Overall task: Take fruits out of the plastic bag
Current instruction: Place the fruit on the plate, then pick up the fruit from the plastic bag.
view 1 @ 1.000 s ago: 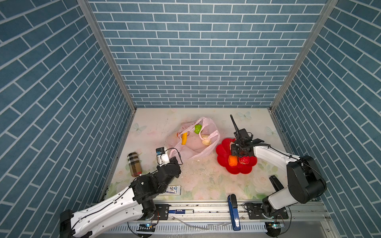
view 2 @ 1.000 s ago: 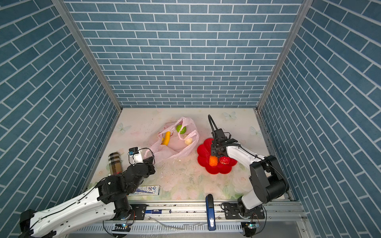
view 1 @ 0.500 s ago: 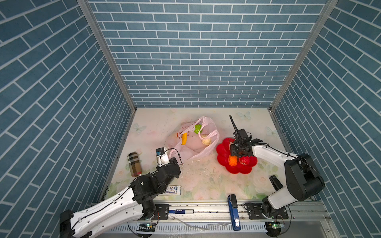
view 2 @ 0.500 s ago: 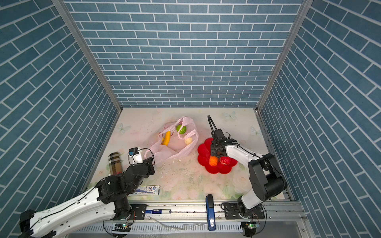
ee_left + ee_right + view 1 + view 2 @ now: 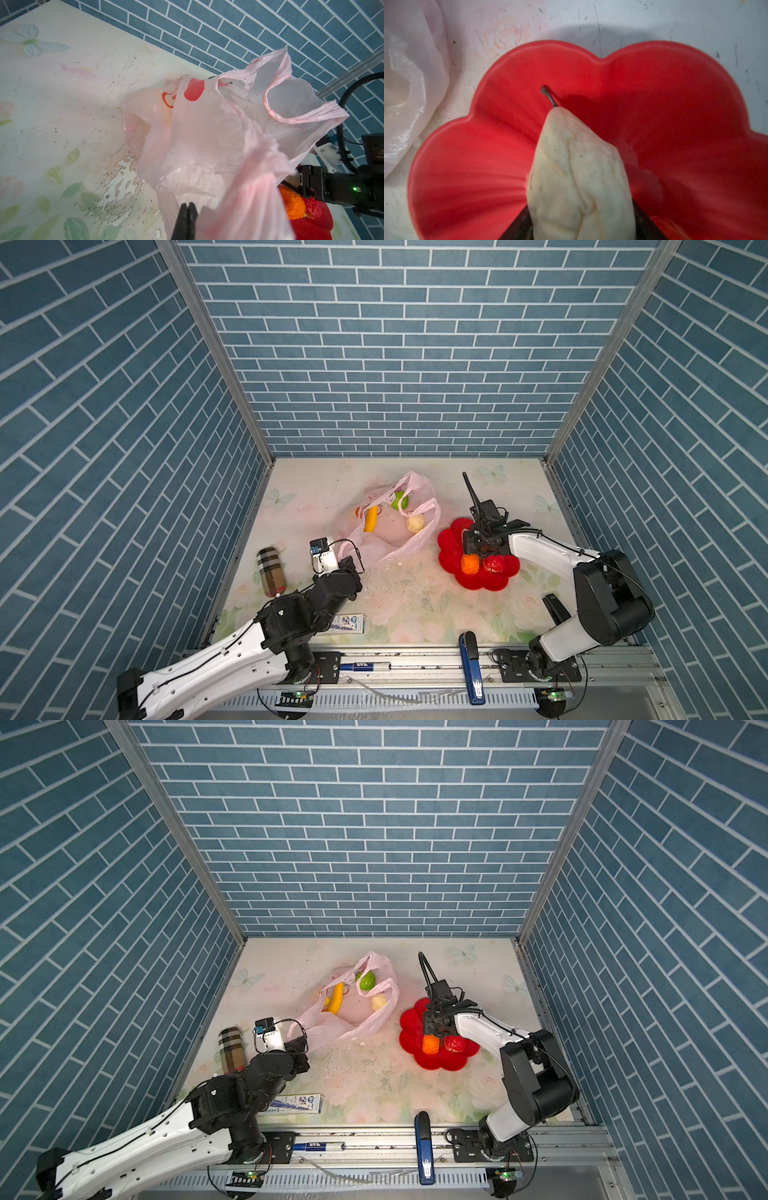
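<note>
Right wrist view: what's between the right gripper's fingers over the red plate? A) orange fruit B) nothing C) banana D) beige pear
D: a beige pear with a dark stem sits between the fingers of the right gripper, above the red flower-shaped plate.

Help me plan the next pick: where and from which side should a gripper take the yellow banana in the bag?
Probably grip the banana across its slim middle, from above through the open mouth of the plastic bag: it lies lengthwise there, exposed.
</note>
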Action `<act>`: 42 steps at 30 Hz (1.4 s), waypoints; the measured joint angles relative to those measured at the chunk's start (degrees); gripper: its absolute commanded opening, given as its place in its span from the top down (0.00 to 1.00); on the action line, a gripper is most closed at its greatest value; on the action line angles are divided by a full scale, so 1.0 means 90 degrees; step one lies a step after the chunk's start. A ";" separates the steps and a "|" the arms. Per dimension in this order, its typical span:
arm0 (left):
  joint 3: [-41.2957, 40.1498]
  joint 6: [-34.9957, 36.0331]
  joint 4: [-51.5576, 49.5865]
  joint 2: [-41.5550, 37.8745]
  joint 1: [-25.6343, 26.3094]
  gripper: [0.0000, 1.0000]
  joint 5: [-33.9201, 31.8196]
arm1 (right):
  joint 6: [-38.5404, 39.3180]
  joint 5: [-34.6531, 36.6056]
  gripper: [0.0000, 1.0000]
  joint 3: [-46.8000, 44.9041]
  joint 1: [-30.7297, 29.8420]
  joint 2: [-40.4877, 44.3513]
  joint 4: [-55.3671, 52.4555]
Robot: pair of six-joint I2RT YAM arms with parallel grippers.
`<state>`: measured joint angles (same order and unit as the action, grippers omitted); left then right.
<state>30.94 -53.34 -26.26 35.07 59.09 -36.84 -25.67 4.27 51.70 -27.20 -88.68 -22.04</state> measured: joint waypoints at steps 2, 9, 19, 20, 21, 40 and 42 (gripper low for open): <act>0.0000 0.0002 0.0000 0.0002 0.0000 1.00 0.0000 | 0.0000 0.0002 0.34 0.0000 0.0000 0.0036 -0.0024; 0.0000 0.0005 -0.0002 0.0022 0.0000 1.00 0.0002 | 0.0002 0.0005 0.33 0.0056 0.0000 0.0209 -0.0221; 0.0155 0.0063 0.0010 0.0291 0.0000 1.00 0.0097 | 0.0107 0.0114 0.42 0.0996 -0.0321 0.1384 -0.1037; 0.0165 0.0080 0.0017 0.0330 0.0000 1.00 0.0109 | 0.0124 0.0146 0.42 0.1173 -0.0418 0.1455 -0.1110; 0.0168 0.0102 0.0027 0.0357 0.0000 1.00 0.0124 | 0.0185 0.0204 0.42 0.1447 -0.0595 0.1525 -0.1217; 0.0192 0.0313 0.0221 0.0532 0.0005 1.00 0.0233 | 0.0695 -0.0318 0.50 0.4646 -0.3181 -0.0763 -0.0947; 0.0192 0.0313 0.0221 0.0505 0.0005 1.00 0.0228 | 0.0690 -0.0454 0.52 0.4687 -0.3198 -0.1103 -0.0828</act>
<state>32.67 -50.52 -24.27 39.62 59.13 -34.79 -19.46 0.19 93.89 -55.99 -98.61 -29.50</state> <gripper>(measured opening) 0.046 0.495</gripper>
